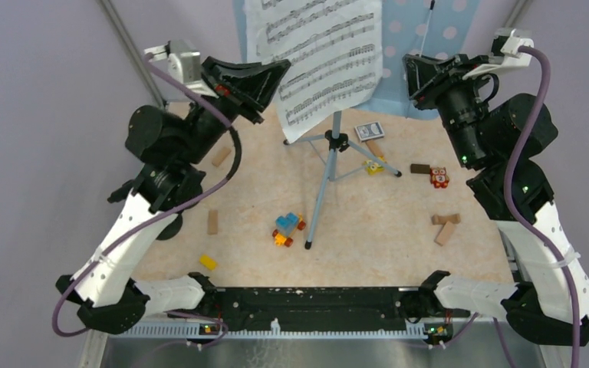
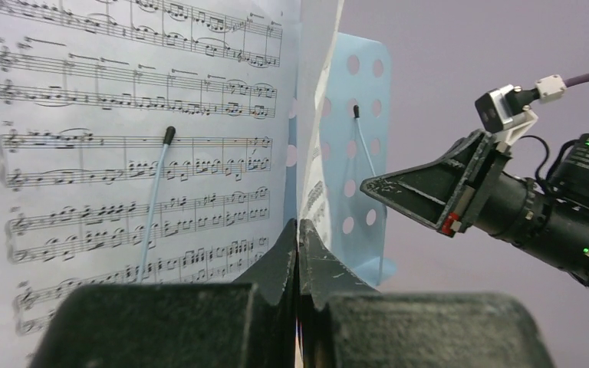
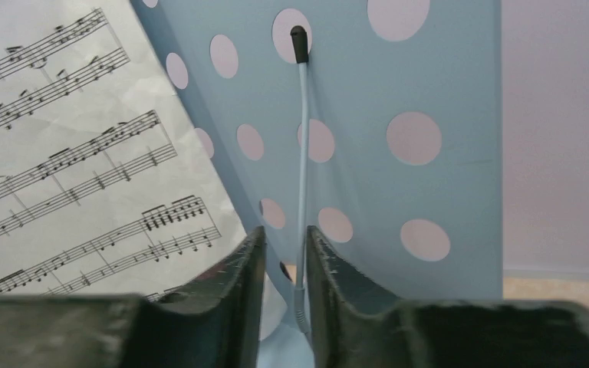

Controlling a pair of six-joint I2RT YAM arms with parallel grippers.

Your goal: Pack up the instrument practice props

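Sheet music [image 1: 330, 54]: off the stand's blue desk [image 3: 445, 92], with its side edge pinched in your left gripper [image 2: 298, 230], jaws closed flat on the paper.
Wire page arm [image 3: 302, 153]: runs down the desk face and passes between the fingers of your right gripper [image 3: 285, 238].
Right jaws: a narrow slit apart; you can't tell whether either finger touches the wire.
Stand pole [image 1: 324, 184]: upright, below and between both grippers.
Toy bricks [image 1: 287, 228], wooden blocks [image 1: 445, 228]: on the table [image 1: 261, 184], well beneath both grippers.
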